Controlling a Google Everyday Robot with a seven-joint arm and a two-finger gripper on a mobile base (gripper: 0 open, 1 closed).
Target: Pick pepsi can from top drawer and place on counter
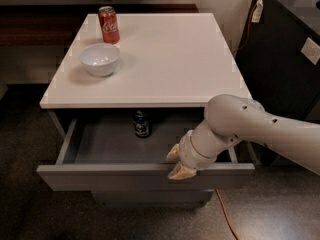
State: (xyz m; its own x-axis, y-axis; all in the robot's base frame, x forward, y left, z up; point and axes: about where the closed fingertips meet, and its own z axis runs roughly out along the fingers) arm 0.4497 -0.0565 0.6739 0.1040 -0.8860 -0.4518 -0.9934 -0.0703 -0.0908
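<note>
We see the counter [170, 59] first, a glossy white square top that fills most of the view, with a tall dark cabinet [285, 49] standing just to its right. Below the white top the top drawer [125, 176] is pulled well out toward us, a wide, shallow grey box whose plain front runs across the lower part of the view; under it we make out the front of a lower drawer [150, 196], pushed in. The robot's white arm [250, 129] comes in from the right edge and bends down over the right half of the open drawer. On the counter's far left part sits a white bowl [100, 59], and behind it, near the back left corner, a red Coca-Cola can [108, 25] stands upright, close to the bowl but apart from it. The pepsi can [142, 124] stands upright inside the top drawer, at the back and a little left of the middle, in the shadow just under the counter's front edge. The gripper [176, 163] hangs at the drawer's front lip, right of centre, well apart from the pepsi can; its two tan fingers [181, 172] are closed on the lip. A thin orange cable [225, 214] trails across the dark floor below the arm.
</note>
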